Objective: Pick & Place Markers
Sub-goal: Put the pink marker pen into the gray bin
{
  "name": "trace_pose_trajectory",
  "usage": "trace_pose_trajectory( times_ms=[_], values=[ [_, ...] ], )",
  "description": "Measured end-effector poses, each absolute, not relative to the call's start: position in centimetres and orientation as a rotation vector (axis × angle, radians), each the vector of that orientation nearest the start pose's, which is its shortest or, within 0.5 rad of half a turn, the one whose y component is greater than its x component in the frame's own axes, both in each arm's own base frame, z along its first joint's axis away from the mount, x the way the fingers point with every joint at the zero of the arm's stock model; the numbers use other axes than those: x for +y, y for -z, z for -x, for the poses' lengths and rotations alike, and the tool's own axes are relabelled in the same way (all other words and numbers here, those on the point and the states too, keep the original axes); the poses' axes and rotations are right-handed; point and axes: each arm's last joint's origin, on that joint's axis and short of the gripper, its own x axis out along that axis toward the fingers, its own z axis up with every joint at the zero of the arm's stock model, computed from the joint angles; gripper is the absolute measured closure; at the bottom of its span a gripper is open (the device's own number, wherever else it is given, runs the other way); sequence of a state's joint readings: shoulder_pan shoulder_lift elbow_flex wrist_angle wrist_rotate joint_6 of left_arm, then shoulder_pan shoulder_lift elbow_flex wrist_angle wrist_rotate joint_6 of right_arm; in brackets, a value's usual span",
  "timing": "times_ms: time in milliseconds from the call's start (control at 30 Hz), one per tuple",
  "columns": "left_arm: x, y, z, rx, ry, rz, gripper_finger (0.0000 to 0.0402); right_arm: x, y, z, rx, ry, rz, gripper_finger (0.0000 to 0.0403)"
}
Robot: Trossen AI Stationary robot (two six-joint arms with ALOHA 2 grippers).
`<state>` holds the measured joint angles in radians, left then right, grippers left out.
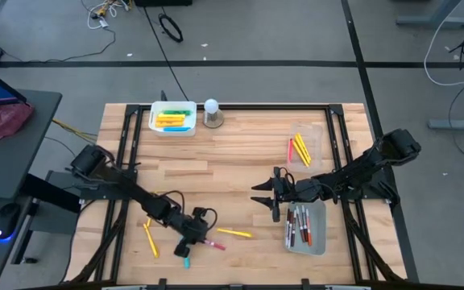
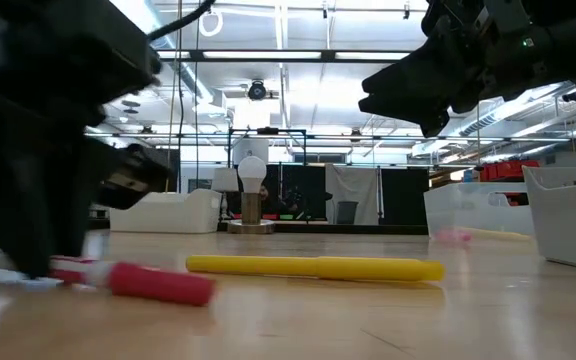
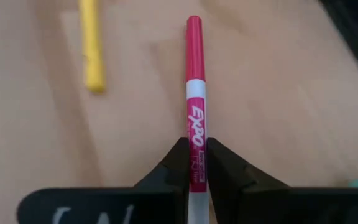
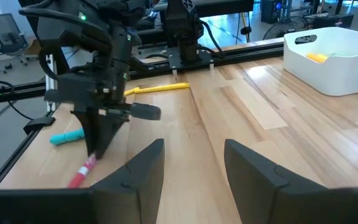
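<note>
Down at the near edge of the table (image 1: 240, 161), left of centre, the left gripper (image 1: 190, 242) has its fingers (image 3: 180, 163) pressed in on a red marker (image 3: 195, 106) that lies flat on the wood. The marker's long axis runs straight out from between the fingers, red cap pointing away from the wrist, its white tail passing back between them. A yellow marker (image 1: 234, 233) lies just beside it toward the centre, a teal marker (image 1: 187, 262) sits closer to the edge, and another yellow marker (image 1: 149, 239) lies on the arm's far side. The middle of the table is bare wood. The right gripper (image 1: 262, 193) hovers there with its jaws apart, beside the clear tray (image 1: 317, 246) of markers.
</note>
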<state>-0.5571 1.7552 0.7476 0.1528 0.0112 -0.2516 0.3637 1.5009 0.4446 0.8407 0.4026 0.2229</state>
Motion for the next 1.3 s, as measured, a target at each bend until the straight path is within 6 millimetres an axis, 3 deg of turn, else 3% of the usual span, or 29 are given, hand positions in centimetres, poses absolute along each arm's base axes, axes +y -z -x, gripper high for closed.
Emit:
trace_pose_trajectory(
  times_ms=[167, 333, 633, 767, 1100, 1300],
  values=[
    [-16.5, -13.8, -26.6, 0.801, 0.416, 0.015, 0.0367, 8.4, -16.0, -25.3, 0.224, 0.064, -0.127, 0.0234],
    [-15.8, -16.0, -27.0, 0.643, 0.262, -0.01, 0.0367, 8.4, -15.7, -25.2, 0.257, 0.065, -0.094, 0.0234],
    [-12.6, -18.4, -29.7, 0.355, -0.063, 0.04, 0.0367, 9.1, -15.2, -25.1, 0.27, -0.031, 0.062, 0.0234],
    [-11.6, -19.7, -30.6, 0.217, -0.09, 0.054, 0.0367, 9.4, -14.8, -25.7, 0.212, -0.037, 0.049, 0.0234],
    [-11.6, -20.3, -30.8, 0.158, -0.076, 0.034, 0.0366, 9.8, -16.2, -26.4, -0.109, -0.065, -0.067, 0.0174],
    [-11.7, -20.3, -30.8, 0.158, -0.071, 0.017, 0.0365, 10.0, -17.0, -26.6, -0.167, -0.096, -0.078, 0.0181]
  ],
)
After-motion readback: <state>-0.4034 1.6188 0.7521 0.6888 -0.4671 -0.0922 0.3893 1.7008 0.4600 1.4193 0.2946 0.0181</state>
